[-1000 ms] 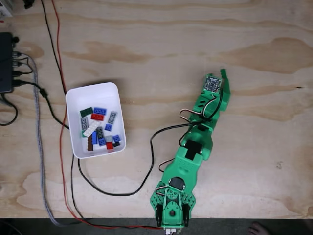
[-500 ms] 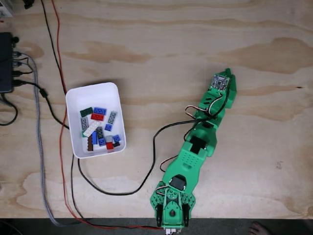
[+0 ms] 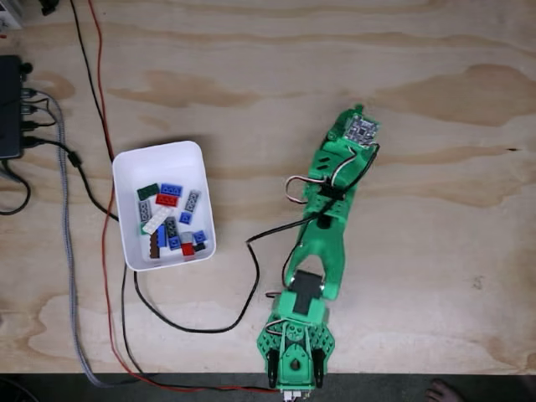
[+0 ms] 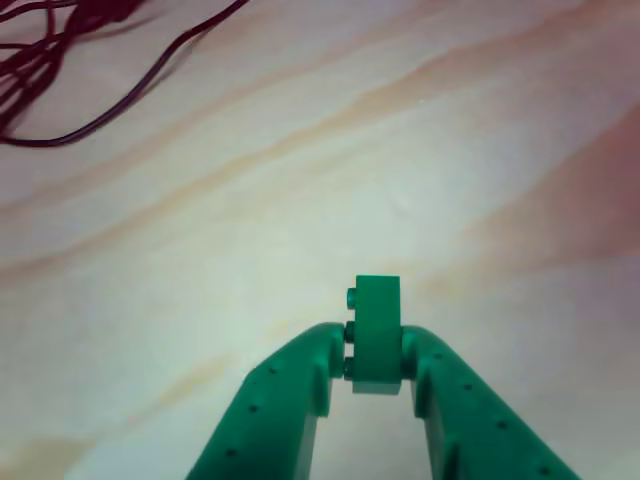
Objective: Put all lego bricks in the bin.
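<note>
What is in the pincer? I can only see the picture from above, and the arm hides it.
Observer: In the other view, the pincer is shut on a green brick.
Operator: Is it straight?
Observer: It stands upright between the fingers, with its studs facing left in that view.
Operator: Is it touching the table?
Observer: I can't tell; that view shows bare wood behind it, and a dark cable at the top left.
Operator: Is it near the bin?
Observer: The bin is not in that close view. Your view shows it, left of the arm, with many bricks inside.
</note>
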`<state>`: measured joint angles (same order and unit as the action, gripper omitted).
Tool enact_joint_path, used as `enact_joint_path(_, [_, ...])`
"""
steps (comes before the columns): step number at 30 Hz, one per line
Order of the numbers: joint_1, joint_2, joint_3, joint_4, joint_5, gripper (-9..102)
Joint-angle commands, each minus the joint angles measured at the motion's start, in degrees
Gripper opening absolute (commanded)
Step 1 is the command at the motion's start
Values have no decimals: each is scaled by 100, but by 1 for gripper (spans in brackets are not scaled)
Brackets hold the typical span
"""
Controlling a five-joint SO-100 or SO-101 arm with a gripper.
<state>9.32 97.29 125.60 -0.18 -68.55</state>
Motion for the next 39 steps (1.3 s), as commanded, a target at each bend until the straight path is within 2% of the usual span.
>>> enact_joint_path(1, [-2514,4069,-483,6724,1951,0])
enact_joint_path(5, [-4509,3524,-844,7655,3023,0])
enact_joint_path(7, [-5405,3296,-1046,7813,3533,0])
enact_joint_path(9, [-6003,3190,-1160,7840,3885,0])
enact_joint_path(12, [-6398,3094,-914,7743,4017,0])
enact_joint_path(16, [-6363,3313,-325,7436,4104,0])
enact_joint_path(23, [-6161,3507,-492,7251,4052,1])
enact_joint_path(25, [-6170,3524,-475,7058,4052,12])
enact_joint_path(30, [-6003,3472,-229,6205,4078,16])
enact_joint_path(32, [-5854,3516,-35,6021,4034,29])
enact_joint_path(34, [-5730,3876,158,6179,3911,33])
enact_joint_path(36, [-5317,4465,167,6882,3683,33])
enact_joint_path(37, [-4957,4878,167,7330,3472,32])
enact_joint_path(39, [-3604,5854,334,7919,2540,31])
